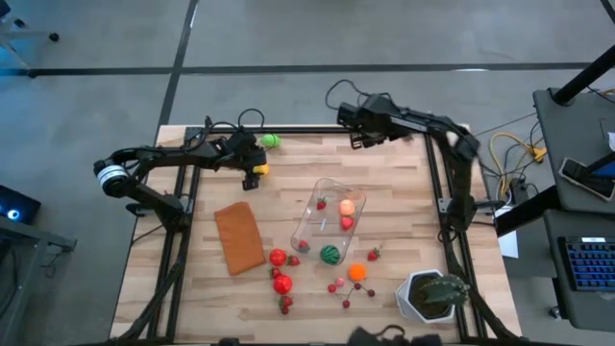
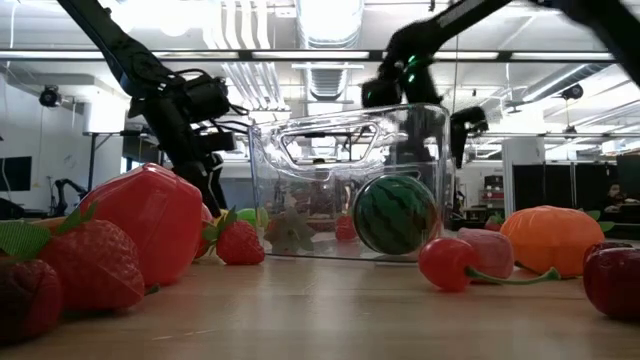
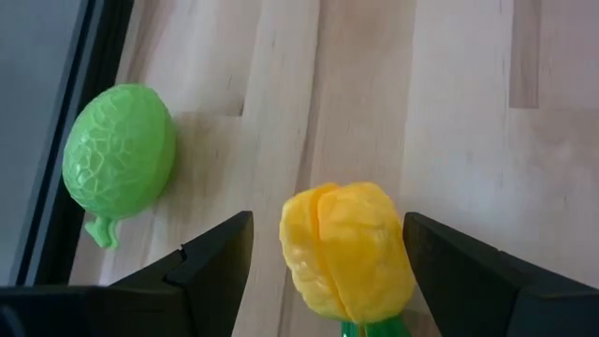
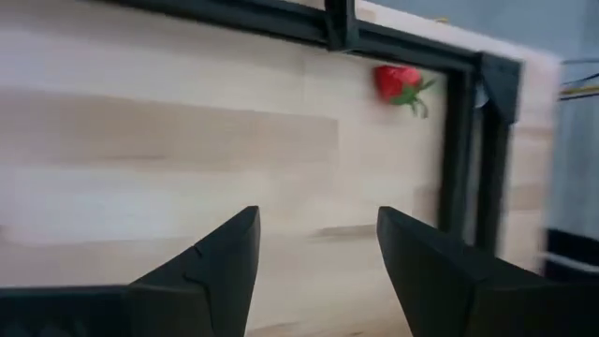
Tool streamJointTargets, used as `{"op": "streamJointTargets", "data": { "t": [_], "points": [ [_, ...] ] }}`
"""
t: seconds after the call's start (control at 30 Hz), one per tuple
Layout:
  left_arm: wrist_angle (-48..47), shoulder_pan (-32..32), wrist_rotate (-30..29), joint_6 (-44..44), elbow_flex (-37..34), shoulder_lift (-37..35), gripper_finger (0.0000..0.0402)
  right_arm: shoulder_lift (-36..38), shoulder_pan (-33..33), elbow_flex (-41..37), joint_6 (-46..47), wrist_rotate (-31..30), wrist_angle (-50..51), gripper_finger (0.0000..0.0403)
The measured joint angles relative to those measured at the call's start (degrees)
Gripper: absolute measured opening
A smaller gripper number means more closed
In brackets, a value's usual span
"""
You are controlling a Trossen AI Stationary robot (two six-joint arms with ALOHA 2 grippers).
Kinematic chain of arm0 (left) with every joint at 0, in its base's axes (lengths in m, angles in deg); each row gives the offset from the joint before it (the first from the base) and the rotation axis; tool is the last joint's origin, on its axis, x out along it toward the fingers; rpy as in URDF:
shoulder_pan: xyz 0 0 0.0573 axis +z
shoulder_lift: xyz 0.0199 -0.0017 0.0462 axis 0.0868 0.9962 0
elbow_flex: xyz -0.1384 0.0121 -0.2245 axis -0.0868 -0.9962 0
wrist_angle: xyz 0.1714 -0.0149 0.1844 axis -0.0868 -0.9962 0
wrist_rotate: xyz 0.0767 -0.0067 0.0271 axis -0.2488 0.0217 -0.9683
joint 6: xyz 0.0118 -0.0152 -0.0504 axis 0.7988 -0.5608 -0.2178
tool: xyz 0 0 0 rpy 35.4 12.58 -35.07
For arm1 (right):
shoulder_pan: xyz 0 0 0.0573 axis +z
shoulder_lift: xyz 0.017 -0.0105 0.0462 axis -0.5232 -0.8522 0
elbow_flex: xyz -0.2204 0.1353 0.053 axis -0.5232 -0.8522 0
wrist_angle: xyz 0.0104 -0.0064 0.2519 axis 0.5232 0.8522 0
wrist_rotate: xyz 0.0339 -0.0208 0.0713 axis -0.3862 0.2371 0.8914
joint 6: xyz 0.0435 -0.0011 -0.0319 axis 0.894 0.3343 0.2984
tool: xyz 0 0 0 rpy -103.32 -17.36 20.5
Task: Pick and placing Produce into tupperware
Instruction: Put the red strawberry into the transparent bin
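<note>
On the counter (image 1: 384,192), the tupperware (image 1: 330,223) is sitting mid-table holding a few fruits. The left end effector (image 3: 328,245) is hovering spread around a yellow pepper (image 3: 348,249), not yet pinching (a green fruit (image 3: 119,154) lying beside the frame edge). Next: squeezing, lifting. The right end effector (image 4: 318,241), spread and empty, is facing a strawberry (image 4: 399,81) by the corner rail.

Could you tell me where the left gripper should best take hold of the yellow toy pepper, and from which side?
Probably across its lobed body, the widest part. The yellow pepper lies on the table between the open fingers of the left gripper, so coming straight down over it seems best. The green bumpy fruit lies apart to one side, so it should not interfere.
</note>
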Motion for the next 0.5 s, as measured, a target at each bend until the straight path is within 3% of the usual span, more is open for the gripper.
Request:
{"op": "streamJointTargets", "data": {
  "t": [0.23,0.5],
  "points": [
    [-0.12,0.0,0.01,0.0,0.0,0.0,0.026,-14.26,-6.54,6.82,-4.15,0.63,7.8,0.021],
    [-0.18,-0.01,0.02,-0.04,0.0,0.0,0.026,-16.89,-11.8,7.67,-2.52,4.15,6.67,0.021]
  ]
}}
